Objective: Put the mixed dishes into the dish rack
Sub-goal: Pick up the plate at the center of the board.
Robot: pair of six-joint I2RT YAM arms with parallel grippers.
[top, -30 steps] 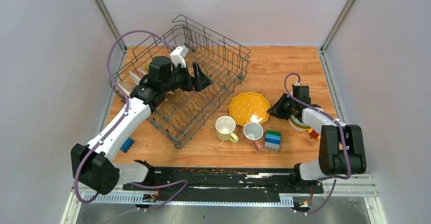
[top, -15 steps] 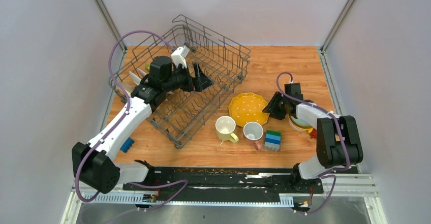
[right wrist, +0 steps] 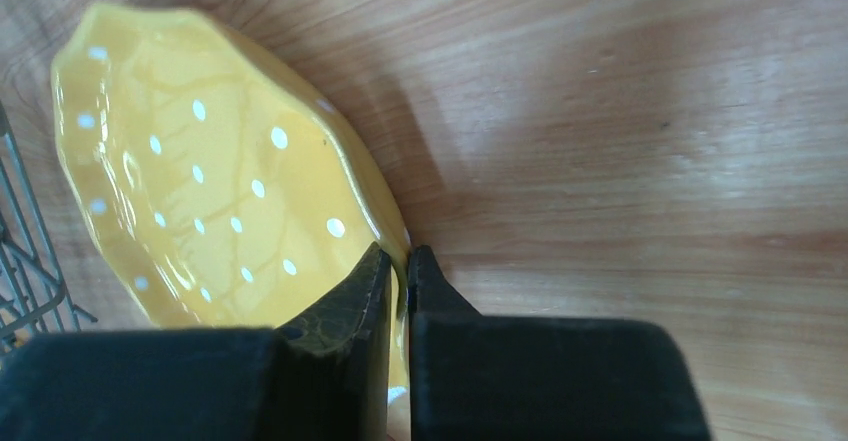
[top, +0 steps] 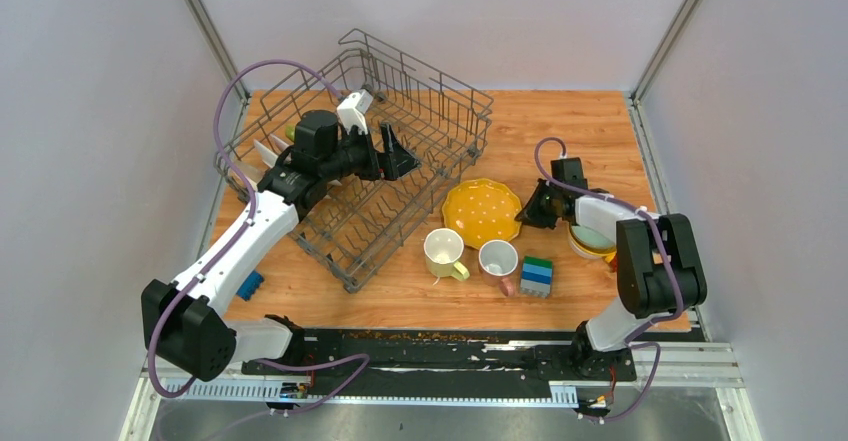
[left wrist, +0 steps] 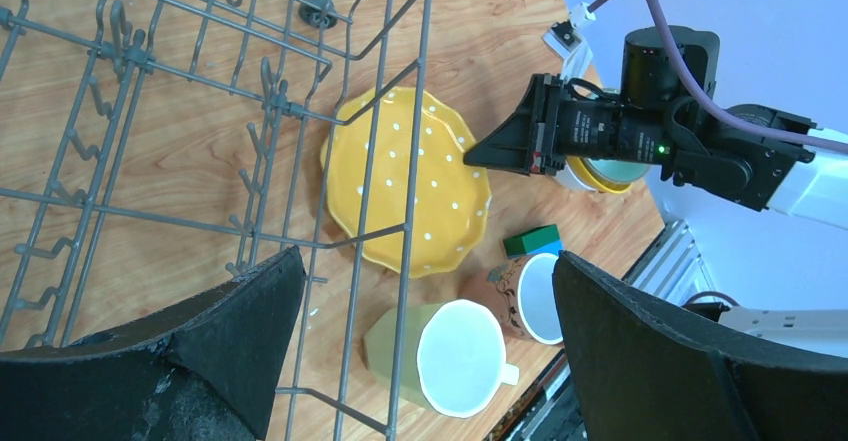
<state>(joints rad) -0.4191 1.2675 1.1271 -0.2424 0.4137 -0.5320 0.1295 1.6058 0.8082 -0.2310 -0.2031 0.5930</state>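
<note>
The right pincer pinches the plate rim.
The plate (yellow, white-dotted) sits on the tabletop just beside the rack; the left pincer hangs spread wide over the rack.

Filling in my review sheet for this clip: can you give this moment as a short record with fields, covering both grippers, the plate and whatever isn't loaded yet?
left gripper: open, over the dish rack, holding nothing
right gripper: shut on the yellow plate, pinching its rim
plate position: beside the rack, outside it
not yet loaded: pale yellow mug, white mug, bowls by the right arm
non-task item: toy blocks
</note>
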